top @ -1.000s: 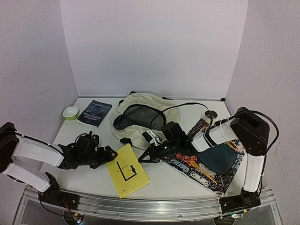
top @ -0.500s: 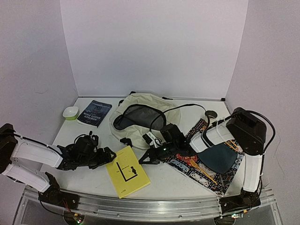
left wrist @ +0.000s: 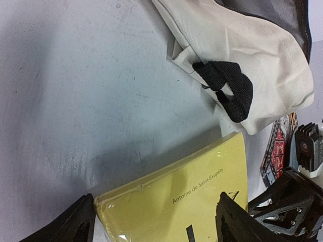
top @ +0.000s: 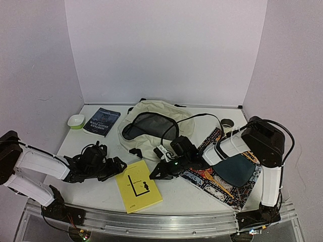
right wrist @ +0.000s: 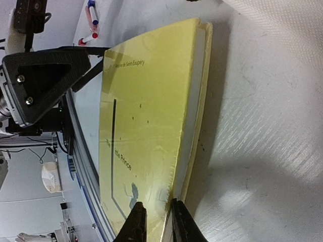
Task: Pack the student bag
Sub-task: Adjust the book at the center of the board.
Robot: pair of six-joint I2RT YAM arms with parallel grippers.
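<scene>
The cream student bag (top: 151, 118) lies at the table's middle back, its dark mesh lining (top: 149, 126) facing up. One cream corner with a black strap loop shows in the left wrist view (left wrist: 237, 60). A yellow book (top: 138, 186) lies in front of the bag. My right gripper (top: 154, 174) pinches the book's right edge (right wrist: 157, 204), one finger on the cover and one below. That edge is raised off the table. My left gripper (top: 117, 165) is open, and its fingers straddle the book's left end (left wrist: 155, 201).
A dark blue book (top: 101, 121) and a green-and-white bowl (top: 76, 121) sit at the back left. A colourful patterned placemat (top: 217, 179) with a dark teal cloth (top: 236, 170) lies at the right. A small round object (top: 227, 122) is at the back right.
</scene>
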